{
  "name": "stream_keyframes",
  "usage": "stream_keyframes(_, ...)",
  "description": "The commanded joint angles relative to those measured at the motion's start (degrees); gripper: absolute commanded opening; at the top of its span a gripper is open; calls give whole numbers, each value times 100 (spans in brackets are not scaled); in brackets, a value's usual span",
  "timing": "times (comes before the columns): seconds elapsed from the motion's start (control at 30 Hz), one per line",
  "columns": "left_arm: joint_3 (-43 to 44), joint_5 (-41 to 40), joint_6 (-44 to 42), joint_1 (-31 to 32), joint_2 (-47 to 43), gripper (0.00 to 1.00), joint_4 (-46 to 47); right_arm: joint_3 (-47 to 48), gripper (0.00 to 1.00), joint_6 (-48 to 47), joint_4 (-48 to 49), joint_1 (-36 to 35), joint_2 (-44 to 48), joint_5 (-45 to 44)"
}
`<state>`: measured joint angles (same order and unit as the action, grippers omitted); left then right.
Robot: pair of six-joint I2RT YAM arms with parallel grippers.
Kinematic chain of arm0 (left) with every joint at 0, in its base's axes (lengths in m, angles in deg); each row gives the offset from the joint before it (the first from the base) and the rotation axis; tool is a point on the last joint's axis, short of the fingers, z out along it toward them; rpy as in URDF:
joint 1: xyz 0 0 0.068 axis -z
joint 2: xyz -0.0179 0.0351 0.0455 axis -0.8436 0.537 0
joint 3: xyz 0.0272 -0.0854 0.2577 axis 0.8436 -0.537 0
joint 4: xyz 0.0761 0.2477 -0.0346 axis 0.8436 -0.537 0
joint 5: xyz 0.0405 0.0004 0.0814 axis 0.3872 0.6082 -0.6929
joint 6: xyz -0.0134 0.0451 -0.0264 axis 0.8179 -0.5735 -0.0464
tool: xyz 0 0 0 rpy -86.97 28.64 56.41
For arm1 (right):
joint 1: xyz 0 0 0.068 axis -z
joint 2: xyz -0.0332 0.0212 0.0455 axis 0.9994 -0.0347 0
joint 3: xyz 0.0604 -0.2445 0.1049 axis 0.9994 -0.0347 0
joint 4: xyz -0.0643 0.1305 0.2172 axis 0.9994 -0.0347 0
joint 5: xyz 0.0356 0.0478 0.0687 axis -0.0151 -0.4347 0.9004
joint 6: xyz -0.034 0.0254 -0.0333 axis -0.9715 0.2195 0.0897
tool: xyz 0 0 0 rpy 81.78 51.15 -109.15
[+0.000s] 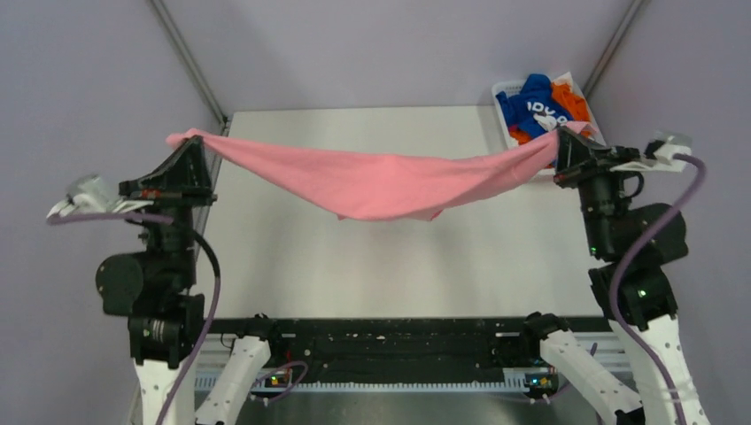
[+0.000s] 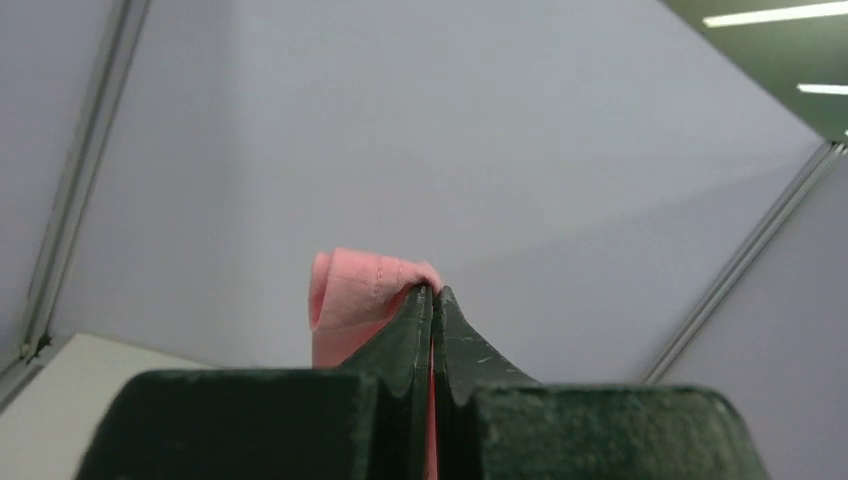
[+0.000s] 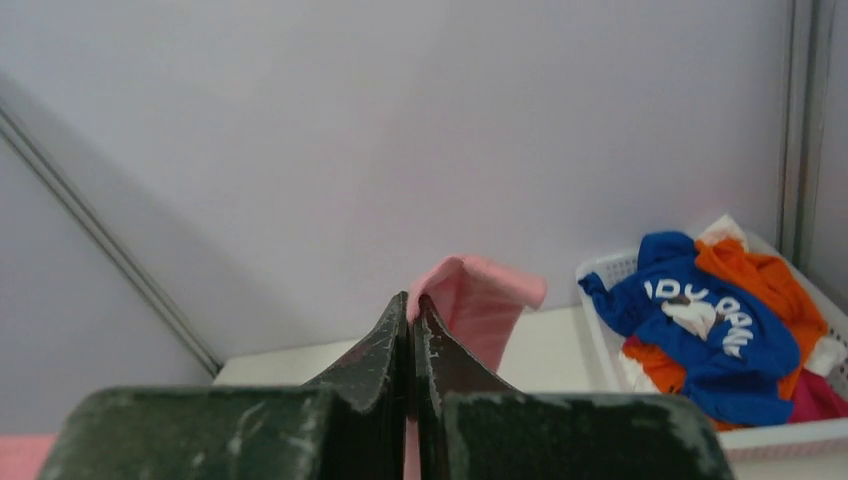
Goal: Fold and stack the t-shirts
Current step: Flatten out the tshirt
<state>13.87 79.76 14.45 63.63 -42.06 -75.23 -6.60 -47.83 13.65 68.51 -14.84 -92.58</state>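
The pink shirt (image 1: 381, 181) hangs stretched above the counter (image 1: 354, 274), sagging in the middle. The left gripper (image 1: 200, 142) pinches its left end, pressed together on the cloth. The right gripper (image 1: 561, 143) pinches the right end the same way. The blue shirt (image 1: 530, 104) and orange shirt (image 1: 574, 99) lie crumpled in the basket (image 1: 503, 89) at the far right corner.

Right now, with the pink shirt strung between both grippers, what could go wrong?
1. The left gripper and right gripper each pinch only a small bit of the pink shirt; an end could slip out under more pull.
2. The shirt sags, bunched, in the middle, so it may land wrinkled on the table rather than flat.
3. The basket sits at the far right corner; the cloth could snag its rim.
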Motion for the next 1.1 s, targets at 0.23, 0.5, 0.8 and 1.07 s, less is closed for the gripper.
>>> stream_keyframes(0.23, 170, -984, -19, 4, -478, 0, -463, 1123, 0, -482, -811, -54, 138, -688)
stream_keyframes(0.5, -783, -2273, 179, 4, 687, 0, -411, 676, 0, -794, -334, -21, -1456, -1596)
stream_keyframes(0.8, -609, -2710, 1325, -528, 4362, 94, -1472, 1137, 28, -616, 862, 683, -5672, -1107)
stream_keyframes(1.07, 144, -1589, 1078, -576, 5034, 99, -1808, 2506, 99, -861, 37, 254, -6712, -2719)
